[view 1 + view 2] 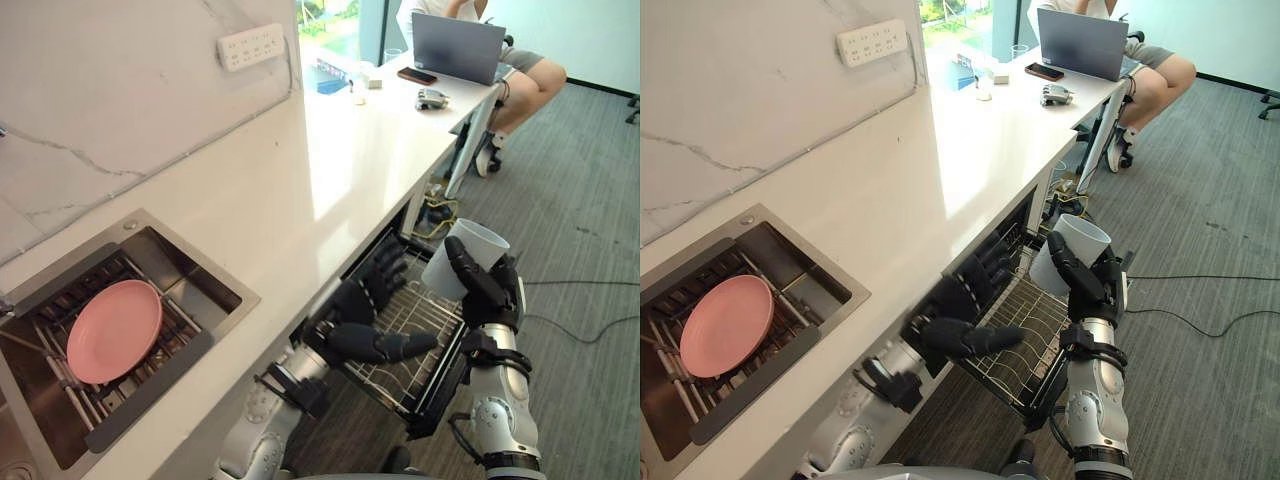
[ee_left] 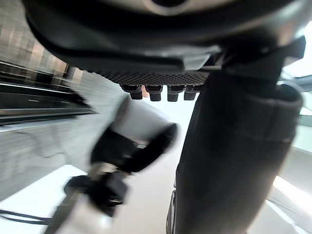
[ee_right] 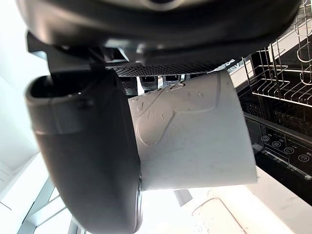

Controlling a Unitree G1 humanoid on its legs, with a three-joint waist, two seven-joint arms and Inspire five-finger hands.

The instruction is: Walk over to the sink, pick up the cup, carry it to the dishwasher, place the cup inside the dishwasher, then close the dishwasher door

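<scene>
My right hand (image 1: 488, 292) is shut on a white cup (image 1: 460, 257), held tilted above the open dishwasher's wire rack (image 1: 408, 335). The right wrist view shows the cup (image 3: 195, 134) pressed between thumb and fingers, with the rack (image 3: 282, 68) behind it. My left hand (image 1: 370, 318) hovers open over the near part of the rack, fingers spread, close beside the cup. In the left wrist view the cup (image 2: 139, 119) and the other hand show past my straight fingers. The dishwasher door (image 1: 440, 390) hangs open below the counter edge.
A steel sink (image 1: 150, 260) at the left holds a pink plate (image 1: 113, 330). The white counter (image 1: 300, 190) runs back to a desk with a laptop (image 1: 458, 47) and a seated person (image 1: 520, 70). A power strip (image 1: 252, 45) is on the wall. Grey carpet lies to the right.
</scene>
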